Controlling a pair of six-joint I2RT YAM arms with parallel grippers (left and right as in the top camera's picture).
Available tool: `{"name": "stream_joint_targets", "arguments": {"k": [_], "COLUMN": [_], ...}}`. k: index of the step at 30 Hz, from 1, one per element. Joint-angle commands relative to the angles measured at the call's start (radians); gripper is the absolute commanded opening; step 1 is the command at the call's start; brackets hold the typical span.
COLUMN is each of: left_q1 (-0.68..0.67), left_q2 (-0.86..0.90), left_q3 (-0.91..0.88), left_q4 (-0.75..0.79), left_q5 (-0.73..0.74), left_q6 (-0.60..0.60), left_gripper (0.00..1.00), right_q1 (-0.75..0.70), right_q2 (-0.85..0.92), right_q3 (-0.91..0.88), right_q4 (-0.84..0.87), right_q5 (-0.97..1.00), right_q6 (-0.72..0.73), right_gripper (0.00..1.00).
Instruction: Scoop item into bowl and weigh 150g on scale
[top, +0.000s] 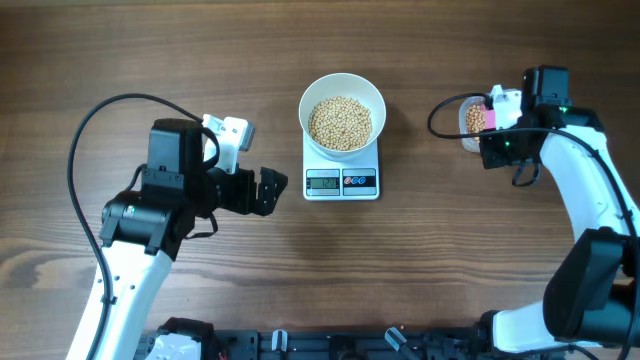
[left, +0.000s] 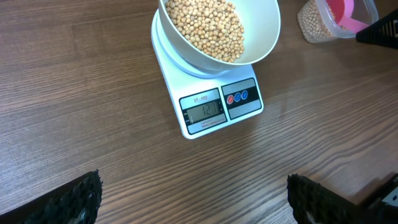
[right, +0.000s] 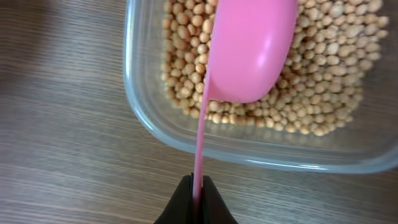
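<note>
Brown wood-grain table (top: 450, 270) spreads out under me, and both of my white-and-black arms are over it, one on each side. On the left, my left gripper (top: 268, 190) hangs just off the scale's left side with its jaws spread wide and nothing between them, its two dark fingertips (left: 81, 199) framing bare wood in the wrist view. Dead centre sits the small white square digital kitchen scale (top: 341, 182), its grey display and three round buttons on the front edge towards me; the digits are lit, but I can't read them with any certainty. Sitting on its platform is the round plain white bowl (top: 345, 82), about as wide as the scale. Over to the right stands the clear rounded-rectangular plastic tub (right: 161, 124), well apart from the scale. My right gripper (right: 194, 202) is pinched tight on the thin handle of a pink plastic scoop (right: 249, 50), whose rounded head is over the tub, underside facing my wrist camera. Small round pale-beige beans (top: 340, 122) cover the bowl's bottom in a heap, and more of them lie in the tub beneath the scoop.
</note>
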Motion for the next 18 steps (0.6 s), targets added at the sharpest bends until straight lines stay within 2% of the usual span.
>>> {"name": "stream_joint_targets", "arguments": {"k": [1, 18], "left_q1": [0.005, 0.005], "left_q2": [0.005, 0.005], "left_q3": [0.002, 0.002], "left_q4": [-0.001, -0.001], "left_q5": [0.012, 0.012], "left_q6": [0.001, 0.001], "left_gripper": [1.00, 1.00], "right_q1": [-0.034, -0.275], "right_q2": [0.017, 0.032], "right_q3": [0.015, 0.015], "right_q4": [-0.012, -0.013], "right_q5": [-0.143, -0.662], "right_q6": [-0.001, 0.084], "right_gripper": [0.04, 0.04]}}
